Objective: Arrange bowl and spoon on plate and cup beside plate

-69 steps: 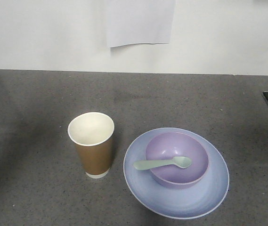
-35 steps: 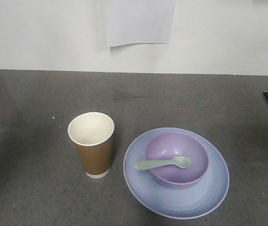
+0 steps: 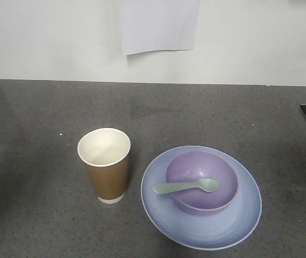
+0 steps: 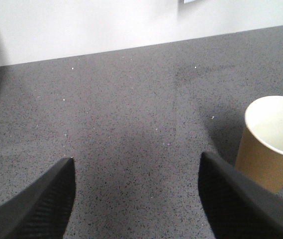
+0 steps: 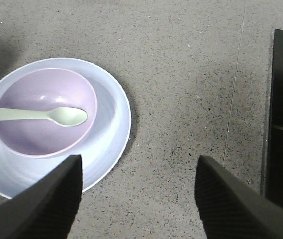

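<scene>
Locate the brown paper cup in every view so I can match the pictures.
Front-facing view: the tall brown paper cup stands left of centre, beside the pale blue plate.
Left wrist view: at the right edge.
Right wrist view: not in it.
Shared landmark: the speckled grey countertop.

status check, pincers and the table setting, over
Left pincer open, right pincer open, both empty. Mint-green spoon in lavender bowl on pale blue plate; brown paper cup upright beside it. Nothing obstructing.
</scene>
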### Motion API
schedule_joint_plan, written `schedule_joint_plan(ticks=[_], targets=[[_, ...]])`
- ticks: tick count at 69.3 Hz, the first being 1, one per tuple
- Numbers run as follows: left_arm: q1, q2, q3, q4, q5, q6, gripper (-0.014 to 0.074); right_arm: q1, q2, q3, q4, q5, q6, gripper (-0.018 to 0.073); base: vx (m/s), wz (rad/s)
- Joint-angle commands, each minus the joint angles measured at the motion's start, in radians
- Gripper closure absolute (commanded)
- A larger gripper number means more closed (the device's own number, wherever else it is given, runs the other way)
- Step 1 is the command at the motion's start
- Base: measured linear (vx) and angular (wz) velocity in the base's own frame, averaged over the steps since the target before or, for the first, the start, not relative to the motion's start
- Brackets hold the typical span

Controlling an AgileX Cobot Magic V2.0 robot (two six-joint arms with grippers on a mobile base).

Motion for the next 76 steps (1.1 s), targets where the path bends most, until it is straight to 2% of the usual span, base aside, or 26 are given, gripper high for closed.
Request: schedule_joint_plan(ticks=[1,14,27,38,76], targets=[[-0.002,-0.026,-0.011,0.012,-0.082,-0.007,0.0145,-0.003,-0.052,0.046,-0.015,-0.125,0.005,0.0095,0.0,0.0],[-0.002,-0.049,-0.002,0.013,-0.085,0.0,0.033,-0.003,-0.141,0.161,-0.015,-0.211,0.005,0.0151,0.0,0.0],[-0.002,-0.048,0.014,0.013,-0.1,0.001,0.0607,-0.003,-0.15,0.178,-0.014,-0.223,0.005,0.0337,0.0,0.0],[-0.002,-0.048,0.021,0.014,-0.119,0.001,0.0604,-0.003,-0.15,0.178,-0.018,-0.234,0.005,0.0573,0.0,0.0],[-0.002,-0.048,0.021,0.003,-0.126,-0.002,0.0604,-0.003,-0.15,0.178,-0.015,-0.225,0.004,0.057,0.0,0.0]])
